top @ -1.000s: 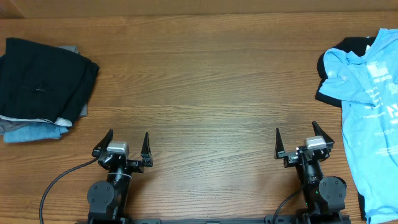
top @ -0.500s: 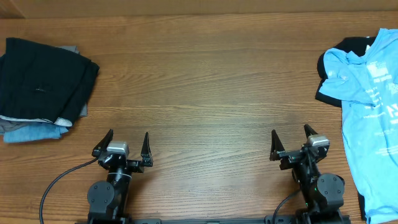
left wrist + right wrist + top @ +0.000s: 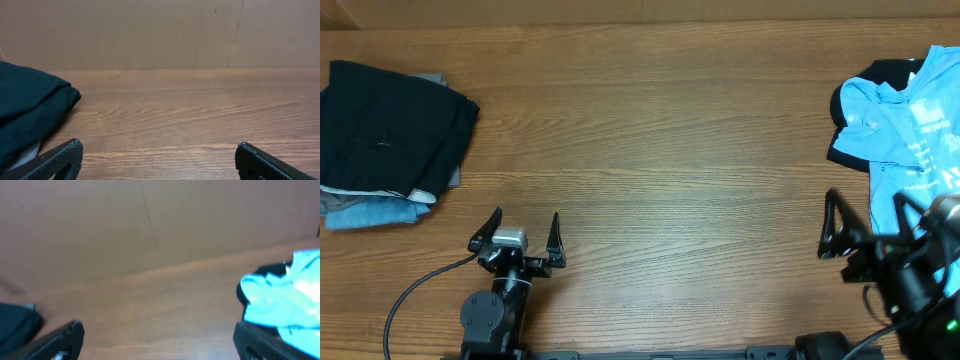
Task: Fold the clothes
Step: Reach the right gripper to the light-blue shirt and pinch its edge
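Sky-blue T-shirt (image 3: 910, 130) lies unfolded; right pincer (image 3: 865, 218), open, has just swung toward it, beginning the reach; left pincer (image 3: 527, 220) waits open.

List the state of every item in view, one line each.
sky-blue T-shirt: unfolded, rumpled, lying partly over the black shirt.
black shirt: crumpled, mostly covered.
folded stack: folded, piled at the table's left edge.
left gripper: open, empty.
right gripper: open, empty, beside the T-shirt.
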Available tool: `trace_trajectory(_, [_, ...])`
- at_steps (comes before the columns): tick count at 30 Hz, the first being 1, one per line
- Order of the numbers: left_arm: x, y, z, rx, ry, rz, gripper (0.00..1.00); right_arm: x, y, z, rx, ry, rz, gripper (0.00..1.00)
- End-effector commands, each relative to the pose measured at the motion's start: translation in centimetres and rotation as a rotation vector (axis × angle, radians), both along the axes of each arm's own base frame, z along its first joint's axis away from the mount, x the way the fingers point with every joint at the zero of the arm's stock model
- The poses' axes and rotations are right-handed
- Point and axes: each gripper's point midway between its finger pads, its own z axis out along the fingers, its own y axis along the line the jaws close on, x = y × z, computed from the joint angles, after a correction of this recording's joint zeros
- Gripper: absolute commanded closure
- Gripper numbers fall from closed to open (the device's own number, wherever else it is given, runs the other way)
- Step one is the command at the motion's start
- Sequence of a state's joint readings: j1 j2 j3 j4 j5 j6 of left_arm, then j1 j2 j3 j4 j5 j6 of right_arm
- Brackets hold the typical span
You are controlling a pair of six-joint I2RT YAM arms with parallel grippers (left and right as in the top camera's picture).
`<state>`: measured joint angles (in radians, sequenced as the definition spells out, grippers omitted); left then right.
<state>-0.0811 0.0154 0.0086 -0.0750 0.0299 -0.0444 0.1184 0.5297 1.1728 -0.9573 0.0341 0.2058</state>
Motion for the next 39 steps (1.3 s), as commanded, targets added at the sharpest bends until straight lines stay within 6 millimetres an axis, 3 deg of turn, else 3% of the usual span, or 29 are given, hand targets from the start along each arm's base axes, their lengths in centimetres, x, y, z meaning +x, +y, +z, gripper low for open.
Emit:
trace_trajectory(1, [0.0,-0.3,-0.1,0.021,-0.002,-0.019,0.0,0.2,0.7,3.6,0.016,-0.01,0.035,0.0])
trace_trajectory(4, [0.0,-0.3,-0.1,0.021,-0.002,-0.019,0.0,0.0,1.3,3.3,0.022,0.013,0.074,0.0])
trace_trajectory(8, [0.0,-0.3,-0.1,0.021,-0.002,-0.019,0.0,0.7,-0.3,2.5,-0.008,0.046,-0.02,0.0])
trace_trajectory(12, [0.0,-0.3,-0.1,0.021,-0.002,-0.019,0.0,3.0,-2.3,0.3,0.011,0.187,-0.179,0.07])
trace_trajectory(18, [0.0,-0.3,-0.1,0.021,-0.002,-0.019,0.0,8.6,-5.4,-4.7,-0.052,0.581,-0.4,0.11])
trace_trajectory(22, [0.0,-0.3,-0.1,0.021,-0.002,-0.019,0.0,12.1,-8.6,-6.5,-0.024,0.755,-0.498,0.2])
trace_trajectory(25, [0.0,-0.3,-0.1,0.021,-0.002,-0.019,0.0,14.6,-12.5,-8.9,0.04,0.829,-0.584,0.24])
trace_trajectory(29, [0.0,-0.3,-0.1,0.021,-0.002,-0.019,0.0,15.2,-16.3,-13.0,0.151,0.945,-0.645,0.27])
trace_trajectory(36, [0.0,-0.3,-0.1,0.021,-0.002,-0.019,0.0,16.5,-21.2,-17.1,0.305,0.973,-0.701,0.32])
trace_trajectory(38, [0.0,-0.3,-0.1,0.021,-0.002,-0.019,0.0,17.0,-21.8,-18.2,0.356,0.978,-0.689,0.33])
trace_trajectory(39, [0.0,-0.3,-0.1,0.021,-0.002,-0.019,0.0,17.5,-22.6,-19.7,0.398,0.993,-0.686,0.33])
